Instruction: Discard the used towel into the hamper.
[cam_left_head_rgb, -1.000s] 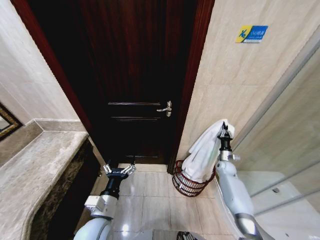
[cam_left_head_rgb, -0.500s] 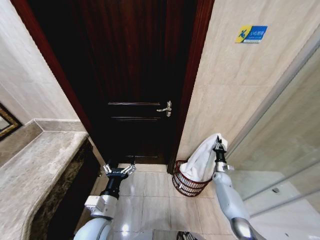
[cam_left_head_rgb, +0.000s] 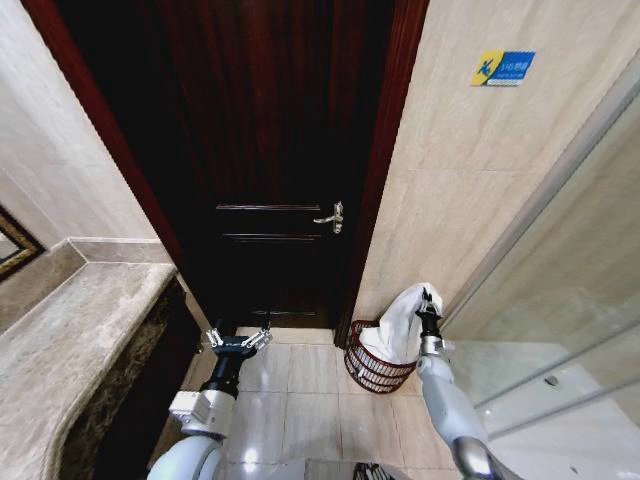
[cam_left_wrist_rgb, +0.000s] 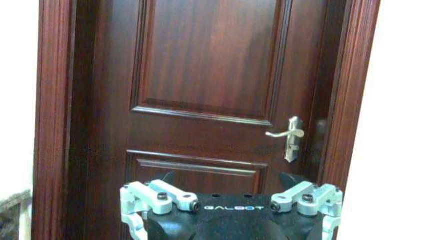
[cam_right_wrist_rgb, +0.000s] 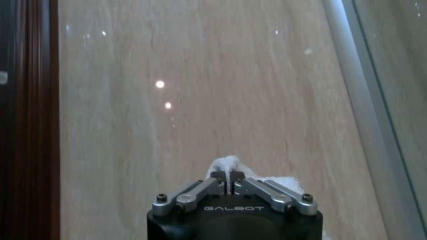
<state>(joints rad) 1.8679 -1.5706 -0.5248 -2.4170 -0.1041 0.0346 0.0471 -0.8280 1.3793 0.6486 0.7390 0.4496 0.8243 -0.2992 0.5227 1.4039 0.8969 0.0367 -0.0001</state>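
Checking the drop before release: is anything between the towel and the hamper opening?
Nothing visible. The right gripper is shut on the towel, whose lower folds already hang into the hamper beside the door frame.

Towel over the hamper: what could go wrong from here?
1. The right end effector is shut on the towel's top corner above the hamper's far rim; released here, the upper cloth might drape outside.
2. The hamper sits tight by the door frame and wall, so lowering could nudge it.
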